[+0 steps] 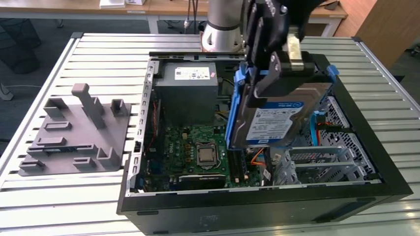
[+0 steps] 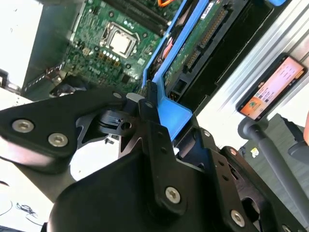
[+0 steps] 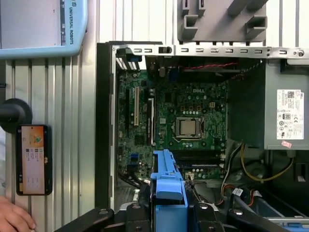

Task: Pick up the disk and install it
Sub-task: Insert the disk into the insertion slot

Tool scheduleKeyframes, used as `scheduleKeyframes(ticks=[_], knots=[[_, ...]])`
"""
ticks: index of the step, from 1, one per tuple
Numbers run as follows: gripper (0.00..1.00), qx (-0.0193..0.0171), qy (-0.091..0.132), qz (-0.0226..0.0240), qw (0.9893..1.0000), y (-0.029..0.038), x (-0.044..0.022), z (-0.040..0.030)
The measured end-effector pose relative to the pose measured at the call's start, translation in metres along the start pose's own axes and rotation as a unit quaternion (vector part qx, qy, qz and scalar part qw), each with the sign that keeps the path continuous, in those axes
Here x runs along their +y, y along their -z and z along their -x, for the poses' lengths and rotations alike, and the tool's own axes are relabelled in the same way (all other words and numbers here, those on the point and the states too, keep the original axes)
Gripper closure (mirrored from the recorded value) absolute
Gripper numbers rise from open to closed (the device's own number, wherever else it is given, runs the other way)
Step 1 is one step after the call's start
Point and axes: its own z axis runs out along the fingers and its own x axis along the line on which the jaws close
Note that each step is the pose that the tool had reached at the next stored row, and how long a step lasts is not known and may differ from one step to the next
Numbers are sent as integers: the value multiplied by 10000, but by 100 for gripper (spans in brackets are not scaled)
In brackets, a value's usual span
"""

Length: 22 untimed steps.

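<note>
gripper [image 1: 279,73] clenched on the disk [image 1: 276,120], pointing straight down above the open computer case [image 1: 262,196]; motherboard [image 1: 196,152] inside at its 9 o'clock, power supply [image 1: 187,86] at 11.

My fingers [image 1: 279,69] were black, gripping the silver-grey disk [image 1: 276,120] with its blue-and-white label and blue bracket. The motherboard [image 3: 186,123] was green with a silver socket; the power-supply box [image 1: 187,91] was grey with a white sticker. The fixture plate [image 1: 72,132] was grey, and the ribbed table [image 1: 78,196] was pale silver.
</note>
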Motion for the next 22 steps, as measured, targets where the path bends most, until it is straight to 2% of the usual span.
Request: scheduleKeyframes(ticks=[11,13,18,22], knots=[[64,1,0,0,10000,-27,-484,-12],[64,1,0,0,10000,-27,-484,-16],[64,1,0,0,10000,-30,-505,-81],[64,1,1,0,10000,-47,-667,-91]])
